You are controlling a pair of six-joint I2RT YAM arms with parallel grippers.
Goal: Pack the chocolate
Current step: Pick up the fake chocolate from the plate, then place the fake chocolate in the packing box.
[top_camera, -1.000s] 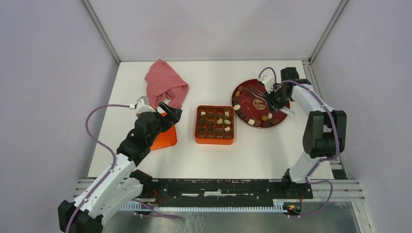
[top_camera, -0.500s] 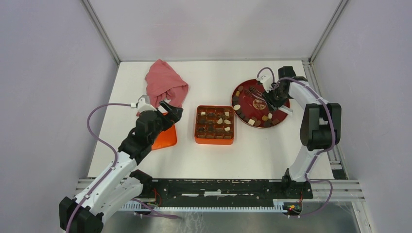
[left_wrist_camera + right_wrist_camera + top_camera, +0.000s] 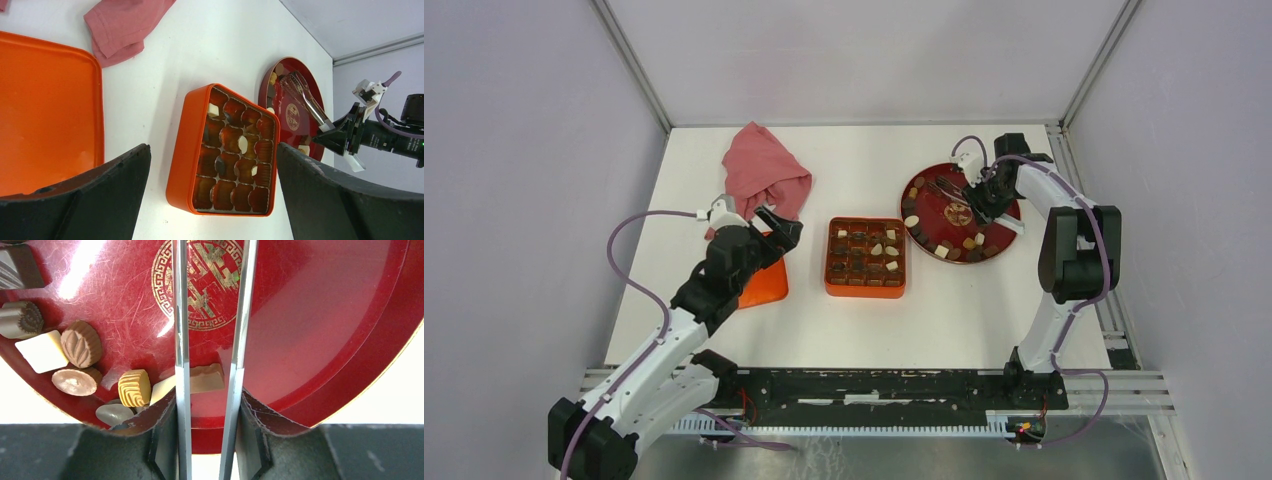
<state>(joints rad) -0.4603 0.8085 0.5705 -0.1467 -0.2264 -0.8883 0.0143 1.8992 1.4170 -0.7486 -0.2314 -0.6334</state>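
Right wrist view has the right gripper (image 3: 207, 437) clamped on the tongs (image 3: 181, 315), their blades a narrow gap apart over the plate (image 3: 325, 315). Loose chocolate (image 3: 81, 343) lies along the rim, a tan block (image 3: 206, 377) shows between the blades near the fingers, and some sits in the box (image 3: 182, 150). Best, I judge, to set the tips round one piece alone, squeeze softly since it may skid on the glossy plate, then carry it level to an empty cell. The left gripper (image 3: 212, 150) hangs wide open by the lid (image 3: 50, 115), over a white table (image 3: 964, 310) with a cloth (image 3: 764, 175) at the back and plain grey walls (image 3: 524, 150) around.
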